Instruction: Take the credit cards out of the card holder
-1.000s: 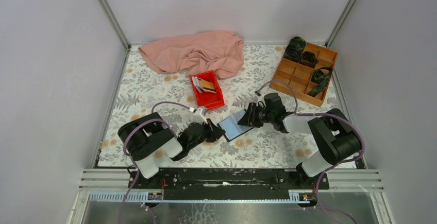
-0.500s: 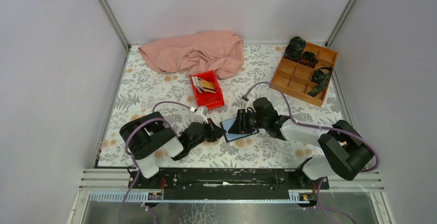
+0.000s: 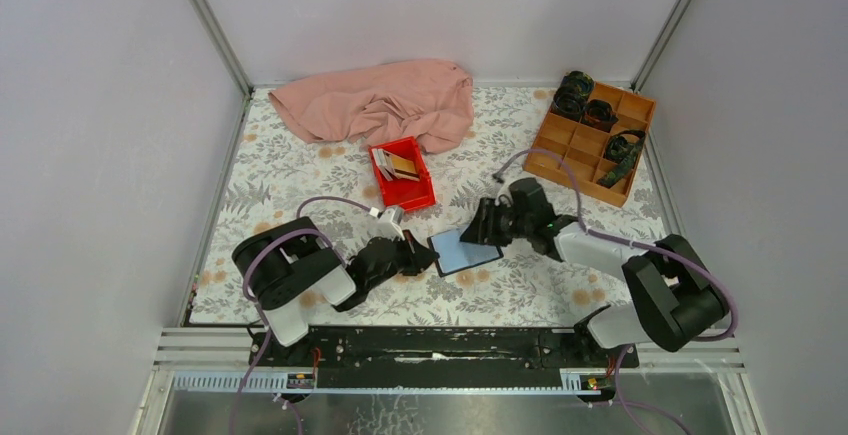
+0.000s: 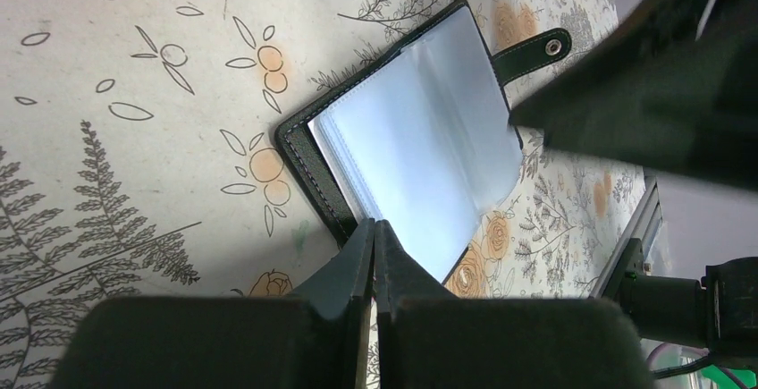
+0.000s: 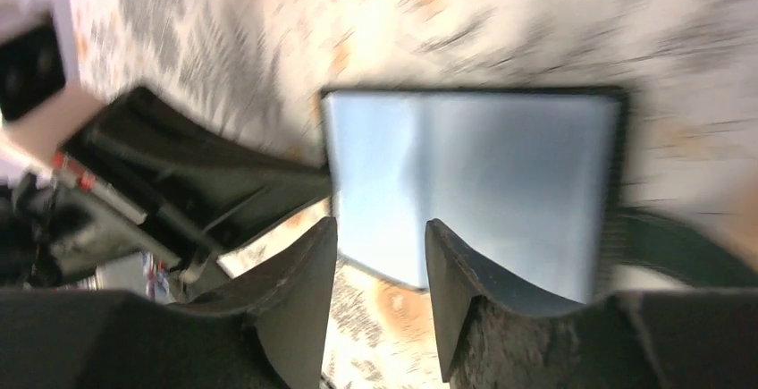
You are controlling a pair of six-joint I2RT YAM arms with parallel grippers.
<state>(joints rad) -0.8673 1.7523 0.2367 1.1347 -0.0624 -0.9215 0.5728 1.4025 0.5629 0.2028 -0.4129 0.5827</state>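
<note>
The card holder (image 3: 468, 253) lies open on the floral table, black outside, blue pages up; its snap strap (image 4: 534, 50) sticks out at the far side. My left gripper (image 3: 424, 256) is shut, its tips (image 4: 375, 228) resting on the holder's black near edge (image 4: 308, 161), with nothing visible between them. My right gripper (image 3: 480, 230) hovers open over the holder, holding nothing (image 5: 380, 255). The blurred right wrist view shows the blue pages (image 5: 474, 183) without any card. Several credit cards (image 3: 398, 164) sit in the red tray (image 3: 418, 197).
A crumpled pink cloth (image 3: 380, 103) lies at the back. A wooden compartment box (image 3: 580, 145) with dark items stands at the back right. Grey walls close in the table on three sides.
The right gripper moved in over the holder, then drew back to the right and opened wider. The holder turned slightly on the table. The left gripper stayed put.
</note>
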